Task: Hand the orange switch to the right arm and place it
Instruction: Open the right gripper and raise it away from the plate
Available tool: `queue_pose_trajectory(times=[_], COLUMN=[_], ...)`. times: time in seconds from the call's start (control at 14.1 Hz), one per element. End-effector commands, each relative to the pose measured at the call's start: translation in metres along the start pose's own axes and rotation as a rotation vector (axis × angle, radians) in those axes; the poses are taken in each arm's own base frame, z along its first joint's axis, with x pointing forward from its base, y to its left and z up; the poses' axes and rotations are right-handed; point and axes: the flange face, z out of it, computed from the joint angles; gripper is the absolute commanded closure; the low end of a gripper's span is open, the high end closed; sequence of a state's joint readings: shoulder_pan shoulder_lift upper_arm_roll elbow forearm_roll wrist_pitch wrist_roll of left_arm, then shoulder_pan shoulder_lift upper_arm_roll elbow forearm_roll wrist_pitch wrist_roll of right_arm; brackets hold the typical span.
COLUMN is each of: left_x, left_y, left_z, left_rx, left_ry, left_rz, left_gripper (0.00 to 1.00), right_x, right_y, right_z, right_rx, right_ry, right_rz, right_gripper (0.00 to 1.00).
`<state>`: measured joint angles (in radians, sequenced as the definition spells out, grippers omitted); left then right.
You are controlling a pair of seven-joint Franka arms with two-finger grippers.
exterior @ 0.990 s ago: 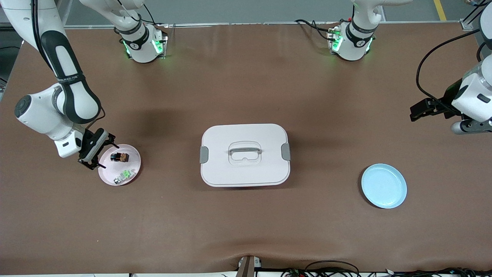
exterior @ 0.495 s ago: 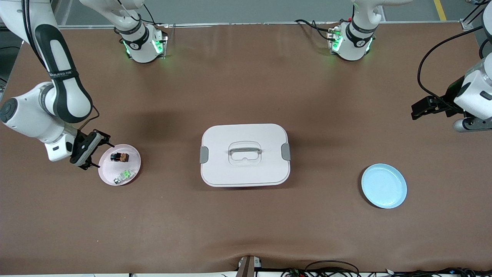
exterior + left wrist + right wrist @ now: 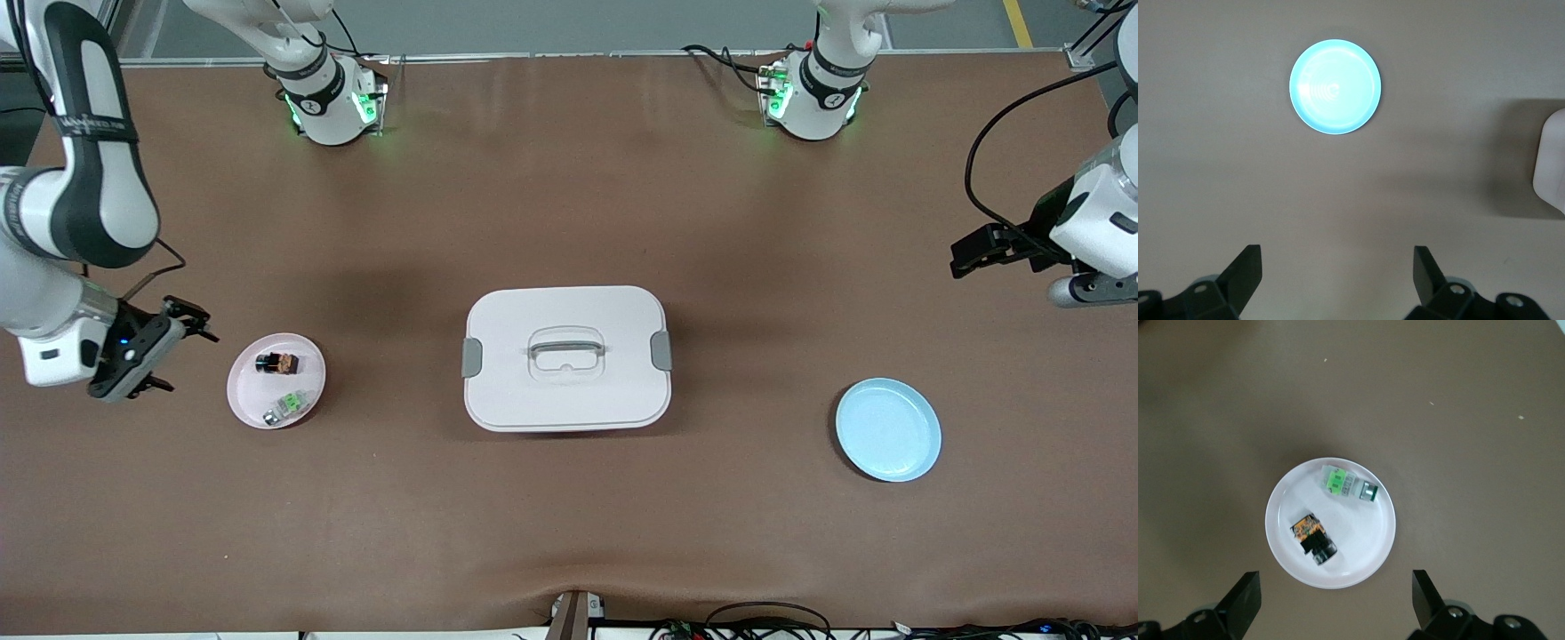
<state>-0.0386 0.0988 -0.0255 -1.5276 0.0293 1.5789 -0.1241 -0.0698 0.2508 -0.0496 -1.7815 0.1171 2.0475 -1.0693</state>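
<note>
The orange switch (image 3: 276, 363) (image 3: 1313, 539), a stubby black part with an orange-brown face, lies on the pink plate (image 3: 240, 391) (image 3: 1288, 500) at the right arm's end of the table. My right gripper (image 3: 182, 360) (image 3: 1335, 573) hangs open and empty above the table just beside that plate, on the side toward the right arm's end. My left gripper (image 3: 965, 252) (image 3: 1337, 257) waits open and empty, high over the left arm's end of the table.
A green-and-silver small part (image 3: 286, 407) (image 3: 1348, 485) shares the pink plate, nearer the front camera than the switch. A white lidded box (image 3: 565, 357) (image 3: 1551, 167) sits mid-table. A light blue plate (image 3: 887, 429) (image 3: 1335, 87) lies toward the left arm's end.
My right gripper has drawn back from over the pink plate's edge toward the right arm's end of the table, still open. The switch stayed on the plate. The left arm barely shifted.
</note>
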Motion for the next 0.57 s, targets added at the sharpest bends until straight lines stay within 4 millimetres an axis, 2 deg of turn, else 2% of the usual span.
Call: queue_pose_trajectory(times=[0.0,0.07,0.21,0.5], left_x=[0.007,0.008,0.009,0.008], left_y=[-0.001,-0.001,-0.002,-0.001], left_z=[-0.001,0.001,0.003,0.002], left_rx=[-0.018,-0.020,-0.020,-0.020], left_ry=[-0.010,-0.015,-0.018,-0.016], left_rz=[0.012,0.014,0.012,0.014], left_gripper=[0.00,0.00,0.00,0.00], right_x=[0.011,0.019,0.022,0.004], right_y=[0.005,0.001,0.004,0.018], right_z=[-0.035,-0.042,-0.054,-0.065], right_rx=[-0.005,-0.008,-0.027,-0.043], right_ry=[-0.062,-0.060,-0.045,-0.029], right_rz=[0.175,0.222,0.260,0.541], right_gripper=[0.00,0.00,0.00,0.00])
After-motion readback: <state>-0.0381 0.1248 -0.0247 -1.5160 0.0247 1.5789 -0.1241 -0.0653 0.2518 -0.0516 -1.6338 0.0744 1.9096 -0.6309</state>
